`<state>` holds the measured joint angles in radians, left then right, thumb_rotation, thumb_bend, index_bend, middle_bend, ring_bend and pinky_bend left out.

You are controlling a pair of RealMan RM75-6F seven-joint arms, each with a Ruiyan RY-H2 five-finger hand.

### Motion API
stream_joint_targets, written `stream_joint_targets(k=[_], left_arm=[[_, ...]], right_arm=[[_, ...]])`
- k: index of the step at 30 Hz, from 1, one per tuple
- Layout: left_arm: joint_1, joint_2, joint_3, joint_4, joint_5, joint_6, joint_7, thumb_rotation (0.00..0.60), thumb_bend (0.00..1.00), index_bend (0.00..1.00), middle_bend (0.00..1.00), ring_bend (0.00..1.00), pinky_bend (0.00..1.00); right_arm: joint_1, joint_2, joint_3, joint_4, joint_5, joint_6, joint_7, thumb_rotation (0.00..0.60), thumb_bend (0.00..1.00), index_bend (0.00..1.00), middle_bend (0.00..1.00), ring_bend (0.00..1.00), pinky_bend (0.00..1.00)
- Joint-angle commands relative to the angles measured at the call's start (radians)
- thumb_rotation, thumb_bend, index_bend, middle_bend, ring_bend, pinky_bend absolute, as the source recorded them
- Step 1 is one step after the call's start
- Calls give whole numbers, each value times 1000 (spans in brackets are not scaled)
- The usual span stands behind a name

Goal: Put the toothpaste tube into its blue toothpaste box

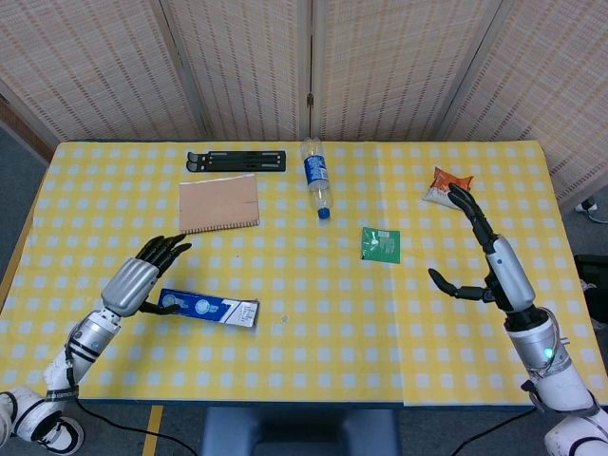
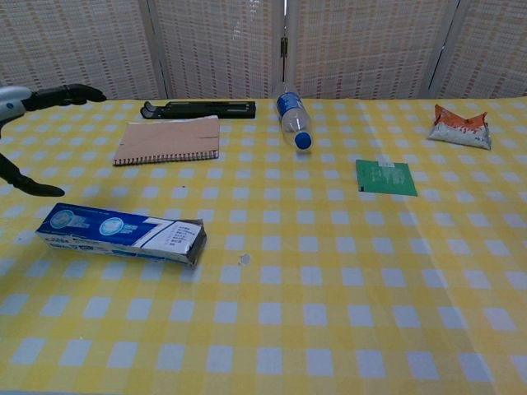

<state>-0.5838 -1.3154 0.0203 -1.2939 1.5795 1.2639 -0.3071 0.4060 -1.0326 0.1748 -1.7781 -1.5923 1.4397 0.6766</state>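
One blue toothpaste box [image 1: 208,309] lies on the desk [image 1: 313,351], the only box there. There is one plastic bottle [image 1: 316,177], on its side with a blue cap and label. One brown spiral notebook [image 1: 219,203] lies closed. One black folding stand [image 1: 236,161] sits flat near the far edge. One small green packet [image 1: 380,244] lies flat, and one orange and white snack pouch [image 1: 446,184] rests toward the far right. Two robot hands are in view: one left hand [image 1: 139,277] and one right hand [image 1: 486,257]. That makes six loose things on one desk.
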Motion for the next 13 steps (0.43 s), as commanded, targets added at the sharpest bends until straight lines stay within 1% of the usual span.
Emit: stream_joint_targets(k=[1, 2, 4, 5, 7, 8, 9, 11, 13], left_arm=[[98, 102, -12, -119, 10, 138, 166, 600, 122, 107, 29, 0, 0], [129, 117, -4, -131, -3, 159, 208, 600, 122, 109, 31, 0, 0], [173, 127, 10, -142, -29, 177, 266, 600, 122, 109, 35, 0, 0], [204, 128, 18, -144, -48, 192, 306, 600, 122, 109, 38, 0, 0], [252, 116, 24, -135, -75, 226, 360, 600, 123, 109, 41, 0, 0], [285, 104, 25, -127, -91, 257, 386, 600, 123, 109, 41, 0, 0], [309, 95, 26, -120, -94, 285, 395, 600, 123, 109, 41, 0, 0], [360, 72, 33, -97, -82, 352, 382, 600, 123, 109, 41, 0, 0], [390, 54, 40, -73, -61, 391, 365, 600, 123, 109, 42, 0, 0]], right_arm=[[-61, 122, -83, -59, 93, -107, -445, 600, 358, 0, 0, 0, 0], [-80, 152, -110, -77, 133, -132, -586, 600, 358, 0, 0, 0, 0], [-115, 165, -132, -112, 206, -115, -810, 600, 359, 0, 0, 0, 0], [-146, 147, -138, -129, 254, -65, -962, 600, 359, 0, 0, 0, 0], [-198, 71, -133, -117, 281, 63, -1126, 600, 358, 0, 0, 0, 0], [-233, 15, -134, -90, 277, 137, -1170, 600, 358, 0, 0, 0, 0], [-258, -21, -136, -62, 270, 180, -1172, 600, 358, 0, 0, 0, 0], [-308, -80, -142, 15, 261, 242, -1116, 600, 358, 0, 0, 0, 0], [-342, -115, -143, 86, 265, 269, -1055, 600, 358, 0, 0, 0, 0]])
